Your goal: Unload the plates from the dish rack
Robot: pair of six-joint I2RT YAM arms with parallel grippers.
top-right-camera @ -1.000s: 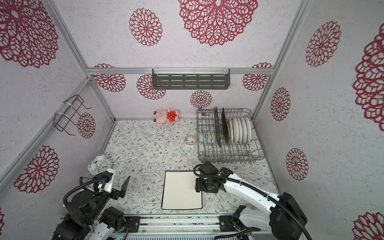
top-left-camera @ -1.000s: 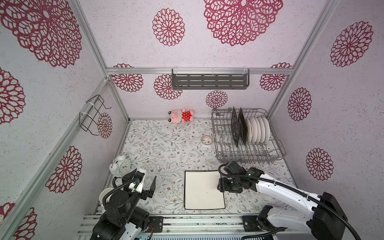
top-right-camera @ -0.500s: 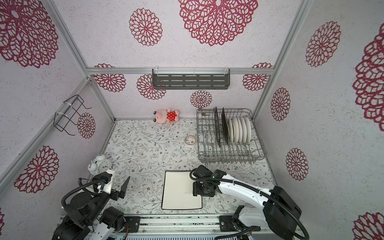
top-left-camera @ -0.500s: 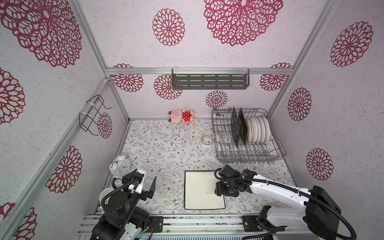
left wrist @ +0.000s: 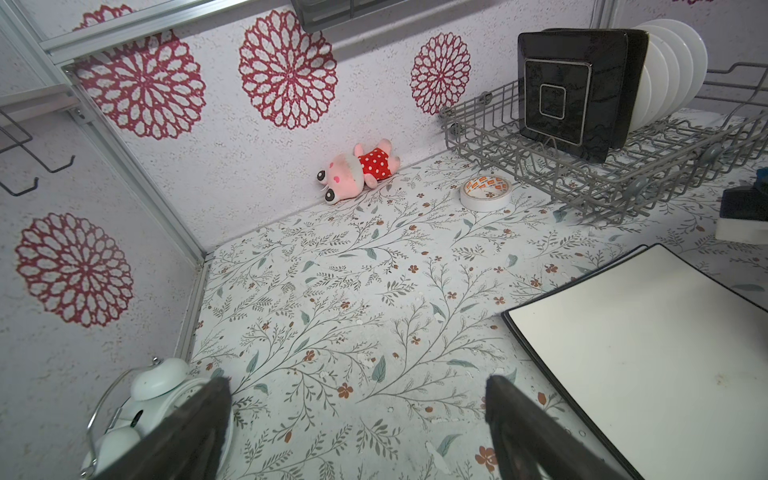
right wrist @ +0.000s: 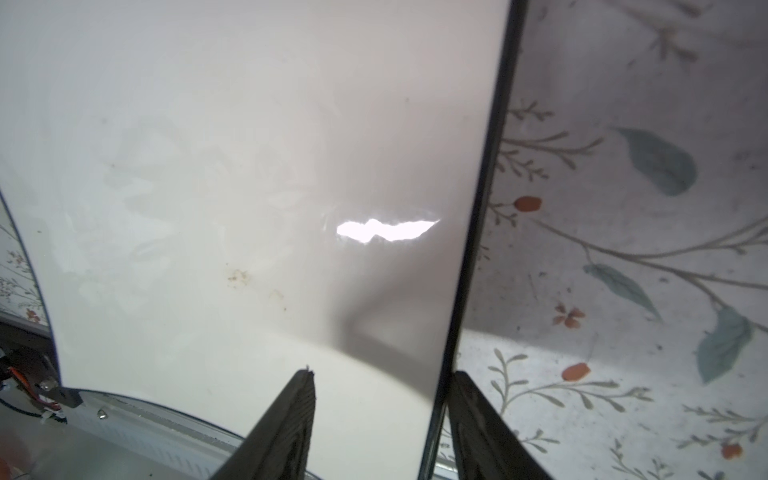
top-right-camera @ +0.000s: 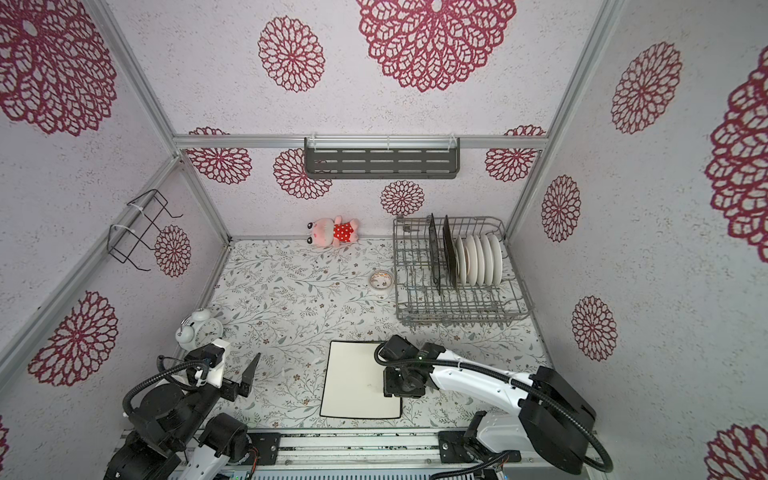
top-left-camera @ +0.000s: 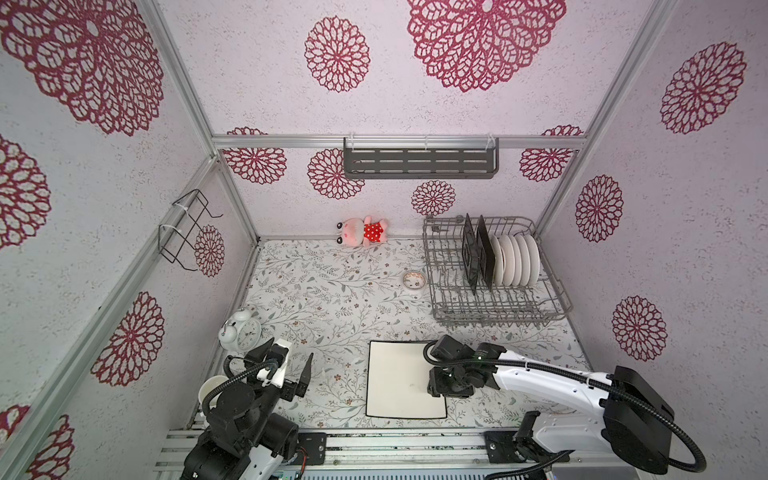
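One plate (top-left-camera: 399, 380) lies flat on the tabletop (top-left-camera: 332, 291), lower centre in both top views. In the last second I slid the right claw (right wrist: 382, 374) down its right edge, narrowing yet unclamped, fingers (right wrist: 286, 415) astride the rim. Left claw (left wrist: 356, 379) idles wide open. I judge this one delivered; black plates (top-left-camera: 473, 257) and white plates (top-left-camera: 517, 259) wait in the rack (top-left-camera: 498, 320).

The flowered tabletop (top-left-camera: 332, 299) in front of me is carrying everything. The dish rack (top-left-camera: 498, 318) is sitting in its far corner. A tape roll (top-left-camera: 413, 279) is lying just beside the rack, and a pink plush toy (top-left-camera: 362, 232) is lying near the rack against the back wall. A white square plate (top-left-camera: 399, 382) is lying flat near the rack, on my side. An alarm clock (top-left-camera: 241, 332) and a white mug (top-left-camera: 212, 388) are sitting well apart from the rack, across the table.
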